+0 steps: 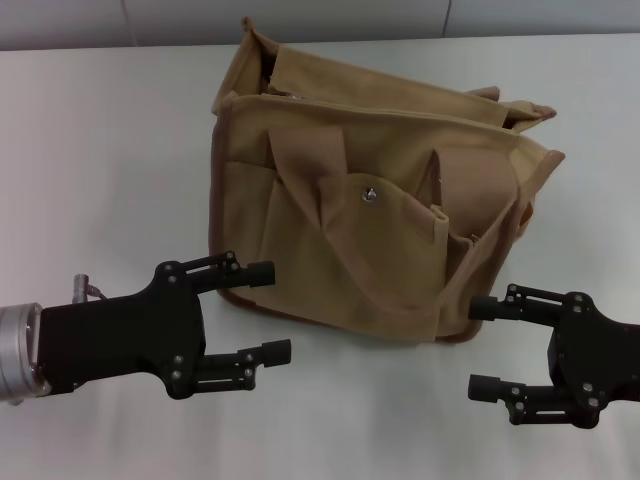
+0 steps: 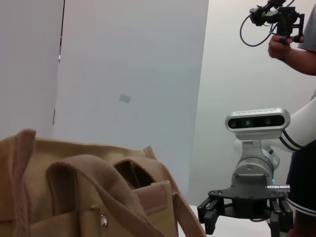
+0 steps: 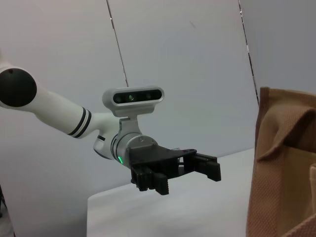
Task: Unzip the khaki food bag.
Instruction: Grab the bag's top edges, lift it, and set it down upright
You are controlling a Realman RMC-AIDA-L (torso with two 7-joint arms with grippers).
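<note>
The khaki food bag [image 1: 370, 200] stands upright in the middle of the white table [image 1: 100, 150]. It is tan canvas with brown trim, two webbing handles [image 1: 300, 165] and a front pocket flap with a metal snap [image 1: 369, 195]. My left gripper [image 1: 268, 311] is open and empty, just in front of the bag's lower left corner. My right gripper [image 1: 480, 347] is open and empty, just off the bag's lower right corner. Neither touches the bag. The bag also shows in the left wrist view [image 2: 74, 197] and the right wrist view [image 3: 286, 163]. The zipper is not clearly visible.
The left wrist view shows my right gripper [image 2: 245, 219] across the table, and a person [image 2: 296, 44] holding a device behind it. The right wrist view shows my left gripper [image 3: 185, 177] in front of grey wall panels.
</note>
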